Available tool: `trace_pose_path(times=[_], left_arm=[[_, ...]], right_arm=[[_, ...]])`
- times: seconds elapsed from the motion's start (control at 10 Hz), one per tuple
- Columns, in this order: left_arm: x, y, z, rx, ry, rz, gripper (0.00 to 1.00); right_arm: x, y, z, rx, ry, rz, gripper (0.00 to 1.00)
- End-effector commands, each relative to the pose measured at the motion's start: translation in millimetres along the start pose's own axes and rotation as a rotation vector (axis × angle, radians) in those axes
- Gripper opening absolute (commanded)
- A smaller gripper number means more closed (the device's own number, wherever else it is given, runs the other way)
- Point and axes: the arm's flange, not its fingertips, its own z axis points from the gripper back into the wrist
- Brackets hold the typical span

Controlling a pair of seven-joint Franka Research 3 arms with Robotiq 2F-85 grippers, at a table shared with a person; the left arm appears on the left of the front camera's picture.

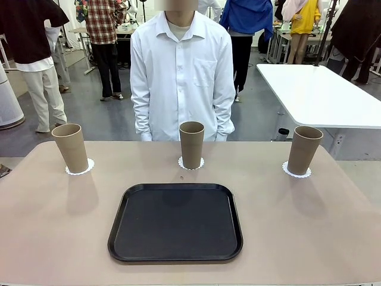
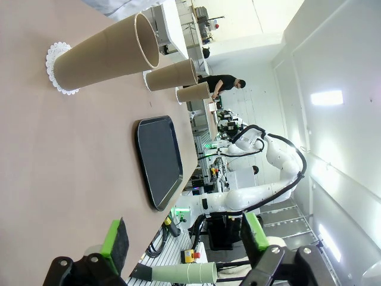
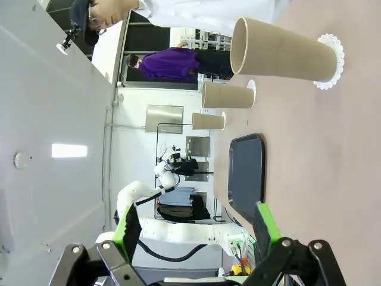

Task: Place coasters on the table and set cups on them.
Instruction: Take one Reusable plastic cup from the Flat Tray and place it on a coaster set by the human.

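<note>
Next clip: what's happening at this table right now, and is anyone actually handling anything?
Nothing is being handled at this moment. Three tan cups, left, middle and right, each stand upright on a white paper coaster along the far side of the beige table. A black tray lies empty in the middle. The person stands behind the table. The left gripper and right gripper are both open, holding nothing.

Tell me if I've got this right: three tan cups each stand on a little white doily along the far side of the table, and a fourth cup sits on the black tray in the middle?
Not quite. The black tray holds no cup, as the front view shows. The rest is right: the three cups each stand on a doily along the far side of the table.
</note>
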Motion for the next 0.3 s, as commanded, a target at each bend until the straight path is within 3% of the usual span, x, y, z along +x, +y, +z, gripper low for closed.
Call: trace_pose_path(times=[0.0, 0.2], left_arm=[[-1.3, -2.7, 0.4, 0.006, -0.004, -0.002, 1.0], [-1.3, -2.7, 0.4, 0.006, -0.004, -0.002, 1.0]], right_arm=[[-1.0, -0.1, -1.5, 0.008, -0.006, -0.002, 1.0], [-1.0, -0.1, -1.5, 0.008, -0.006, -0.002, 1.0]])
